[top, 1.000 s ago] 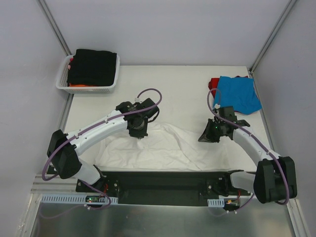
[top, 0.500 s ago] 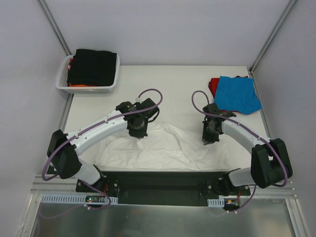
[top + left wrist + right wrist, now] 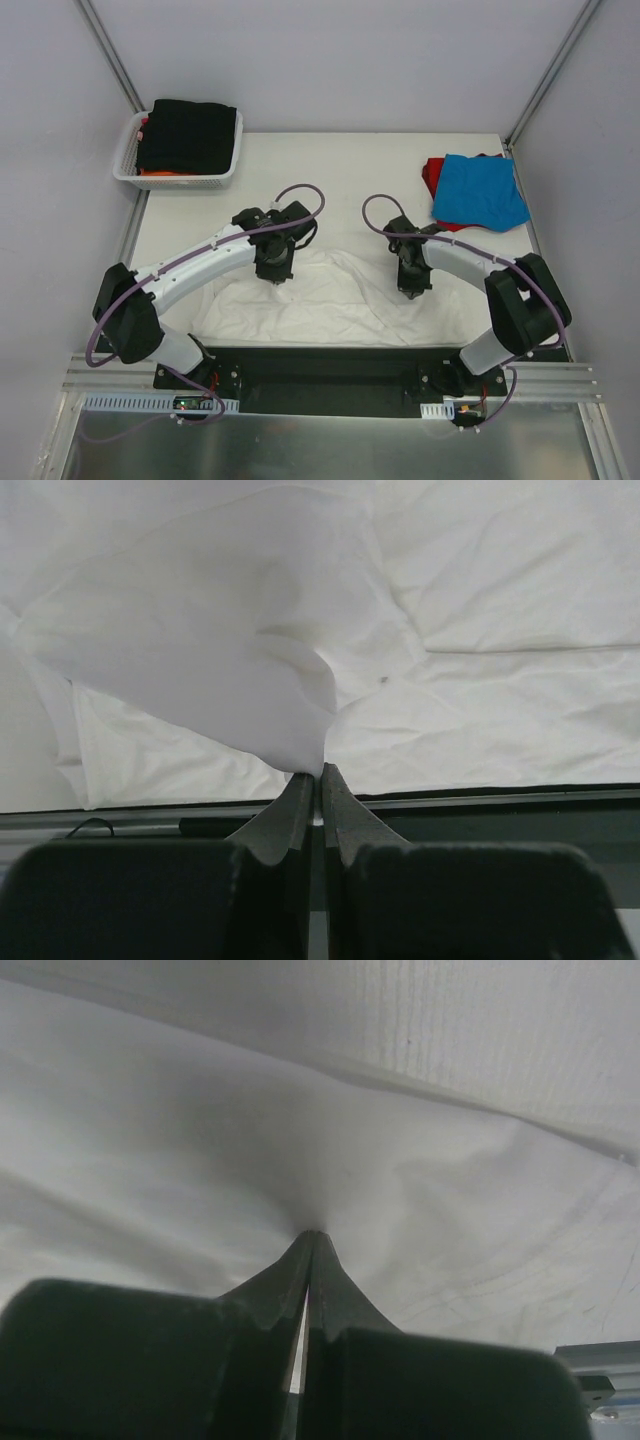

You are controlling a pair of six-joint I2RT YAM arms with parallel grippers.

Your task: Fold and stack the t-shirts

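Observation:
The large white t-shirt (image 3: 330,300) lies rumpled along the near edge of the table. My left gripper (image 3: 277,270) is at its far left edge, shut on a raised fold of the white cloth (image 3: 290,700), with the tips (image 3: 320,772) pinching it. My right gripper (image 3: 412,285) is at the shirt's far right part, shut, with its tips (image 3: 313,1235) in the white cloth (image 3: 420,1180), which puckers around them. A bright blue t-shirt (image 3: 480,190) lies folded on a red one (image 3: 432,172) at the back right.
A white lattice basket (image 3: 126,160) stands at the back left, holding a folded black shirt (image 3: 190,130) over an orange one (image 3: 160,172). A black rail (image 3: 330,365) runs along the near table edge between the arm bases. Grey walls enclose the table.
My right gripper has moved down onto the right part of the white shirt, with little shift sideways. My left gripper has stayed almost still, holding its fold.

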